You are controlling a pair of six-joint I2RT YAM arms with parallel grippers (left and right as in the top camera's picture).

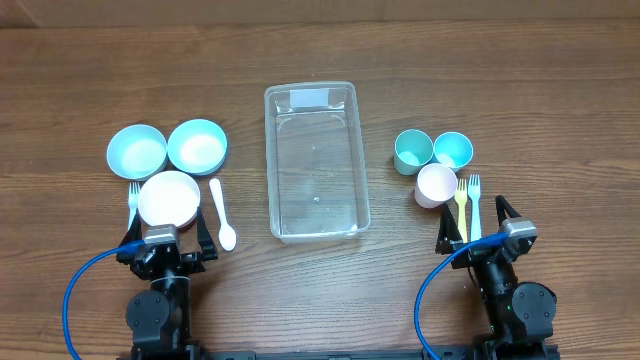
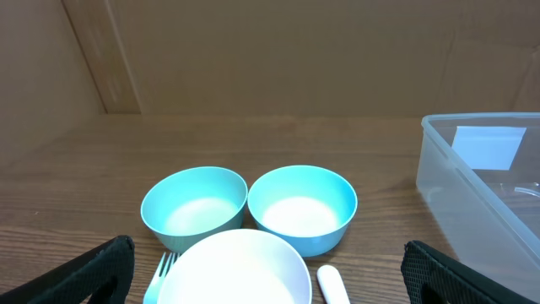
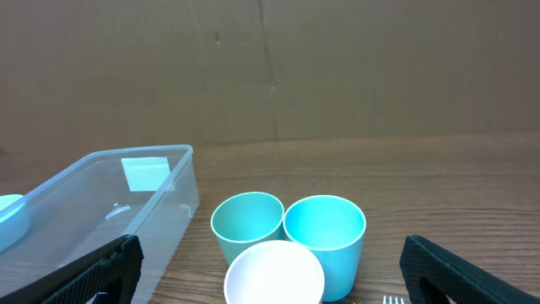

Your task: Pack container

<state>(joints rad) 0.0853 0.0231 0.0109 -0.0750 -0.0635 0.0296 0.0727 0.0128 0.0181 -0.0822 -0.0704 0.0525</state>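
The clear plastic container (image 1: 315,160) stands empty at the table's middle; it also shows in the left wrist view (image 2: 489,181) and the right wrist view (image 3: 126,203). Left of it are two light-blue bowls (image 1: 136,151) (image 1: 197,146), a white bowl (image 1: 168,197), a blue fork (image 1: 133,200) and a white spoon (image 1: 222,213). Right of it are a teal cup (image 1: 412,150), a blue cup (image 1: 452,150), a white cup (image 1: 436,185), a yellow fork (image 1: 461,203) and a blue fork (image 1: 475,200). My left gripper (image 1: 168,243) is open on the near side of the white bowl (image 2: 236,270). My right gripper (image 1: 478,232) is open on the near side of the white cup (image 3: 274,274).
A brown cardboard wall (image 2: 278,55) stands along the far edge of the wooden table (image 1: 80,90). Blue cables (image 1: 75,290) loop beside each arm base at the near edge.
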